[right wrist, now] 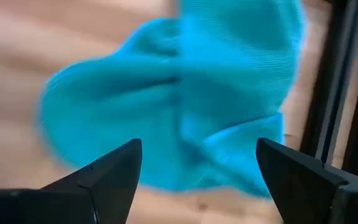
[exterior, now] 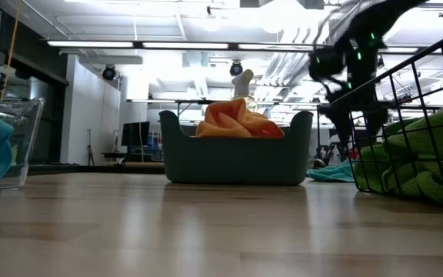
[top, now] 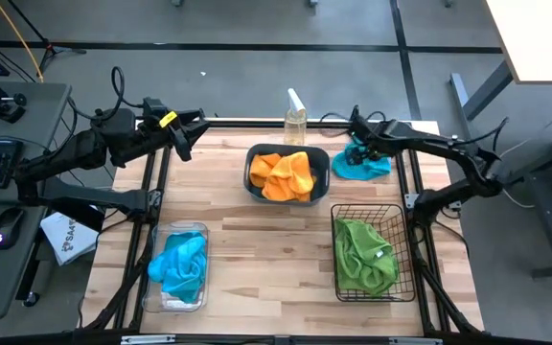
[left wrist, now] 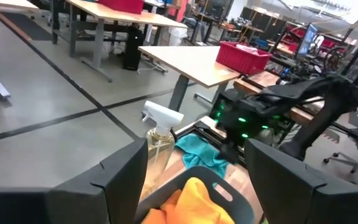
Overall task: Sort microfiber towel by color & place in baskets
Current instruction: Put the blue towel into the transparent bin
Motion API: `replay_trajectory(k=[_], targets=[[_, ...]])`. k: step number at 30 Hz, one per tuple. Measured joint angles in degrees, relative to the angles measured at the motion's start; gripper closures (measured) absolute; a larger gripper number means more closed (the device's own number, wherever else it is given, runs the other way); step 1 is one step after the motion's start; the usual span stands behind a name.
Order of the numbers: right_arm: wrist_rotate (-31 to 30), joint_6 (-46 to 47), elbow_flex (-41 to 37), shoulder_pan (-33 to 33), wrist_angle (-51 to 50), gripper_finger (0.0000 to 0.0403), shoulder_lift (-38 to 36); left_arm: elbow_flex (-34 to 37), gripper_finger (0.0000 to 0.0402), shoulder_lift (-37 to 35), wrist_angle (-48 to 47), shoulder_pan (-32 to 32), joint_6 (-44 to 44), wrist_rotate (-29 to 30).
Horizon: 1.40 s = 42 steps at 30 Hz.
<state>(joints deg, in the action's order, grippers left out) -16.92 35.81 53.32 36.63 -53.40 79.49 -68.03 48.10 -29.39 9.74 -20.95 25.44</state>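
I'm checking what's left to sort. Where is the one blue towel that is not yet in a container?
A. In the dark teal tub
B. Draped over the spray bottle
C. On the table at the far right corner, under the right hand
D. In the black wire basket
C: the loose blue towel lies on the bare wood at the far right corner, with the open right hand directly above it, outside all three containers.

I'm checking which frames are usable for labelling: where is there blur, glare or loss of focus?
Right wrist view: the blue towel is smeared with blur, though the right gripper fingers stay crisp. Low view: ceiling lights glare behind the teal tub, and the wire basket near the lens is soft. High view: evenly lit, sharp. Left wrist view: the spray bottle is reasonably clear.
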Motion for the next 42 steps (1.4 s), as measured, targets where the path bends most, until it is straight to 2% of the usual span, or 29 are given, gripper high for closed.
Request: replay_trajectory(k=[4, 7, 12, 17, 19, 21, 25, 26, 30, 36, 39, 42], targets=[[0.56, 1.2, -3.89, 8.12, 7.96, 0.0091, 1.84, 0.0, 0.0147, 0.0, -0.02, 0.0, -1.43, -1.46], [2.63, 3.33, -5.57, 11.56, 14.38, 0.0091, 4.35, 0.0, 0.0147, 0.02, -0.02, -0.02, -2.9, -2.45], [5.29, 5.12, -6.25, 13.26, 19.47, 0.0091, 10.38, 0.0, 0.0147, 0.02, -0.02, -0.02, -5.7, -3.65], [6.18, 1.56, -5.95, 11.79, 18.09, 0.0104, 15.31, 0.0, 0.0147, 0.04, -0.02, -0.02, -7.38, -5.3], [4.54, -0.37, -5.82, 9.69, 15.88, 0.0136, 16.06, 0.02, 0.0147, 0.04, -0.02, -0.02, -7.37, -5.39], [2.82, -2.6, -5.82, 7.15, 11.66, 0.0193, 16.02, 0.02, 0.0147, 0.04, -0.02, -0.02, -7.37, -5.41], [0.01, -6.26, -6.42, 1.99, 4.87, 0.0365, 14.72, 0.67, 0.0147, 0.35, 0.23, -0.02, -6.52, -5.28], [0.0, -6.77, -6.52, 0.73, 3.96, 0.038, 14.09, 1.14, 0.0147, 0.36, 0.25, -0.02, -6.45, -5.28], [0.4, -5.6, -6.6, -3.28, -1.0, 0.0383, 9.27, 3.49, 0.0147, 0.37, 0.98, -0.02, -5.91, -5.24], [1.55, 1.89, -6.32, -9.34, -2.42, 0.0397, -6.5, 8.96, 0.0147, 1.28, 6.23, -2.04, 0.59, -5.3], [3.77, 9.89, -5.47, -13.55, 1.4, 0.0398, -15.99, 13.07, 0.0147, 2.1, 13.14, -2.94, 1.63, -5.49], [3.09, 16.97, -5.2, -19.47, 9.41, 0.04, -24.09, 17.0, 0.0147, 3.95, 22.11, -3.58, 1.01, -7.78]])
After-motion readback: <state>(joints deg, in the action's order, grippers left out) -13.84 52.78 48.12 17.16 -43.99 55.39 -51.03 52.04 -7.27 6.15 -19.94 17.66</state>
